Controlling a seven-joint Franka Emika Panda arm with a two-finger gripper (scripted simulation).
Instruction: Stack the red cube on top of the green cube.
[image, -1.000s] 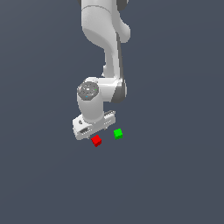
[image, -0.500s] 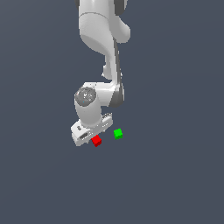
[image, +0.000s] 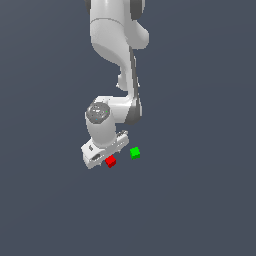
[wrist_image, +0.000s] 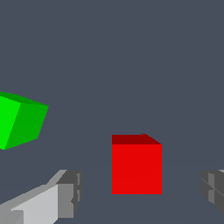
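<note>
The red cube (image: 110, 161) lies on the dark grey floor, just at the white gripper's (image: 102, 155) lower edge in the exterior view. The green cube (image: 134, 152) lies a short way off, toward the exterior view's right, apart from the red one. In the wrist view the red cube (wrist_image: 136, 164) sits between the two grey fingertips (wrist_image: 70, 194), with a gap on each side. The gripper (wrist_image: 142, 192) is open and low over the floor. The green cube (wrist_image: 19, 120) shows beside it, outside the fingers.
The white arm (image: 117, 55) rises from the gripper toward the top of the exterior view. The plain dark grey floor (image: 200, 200) spreads all around the two cubes.
The gripper has come down lower and moved slightly toward the exterior view's left, closing in around the red cube. Both cubes have stayed where they were.
</note>
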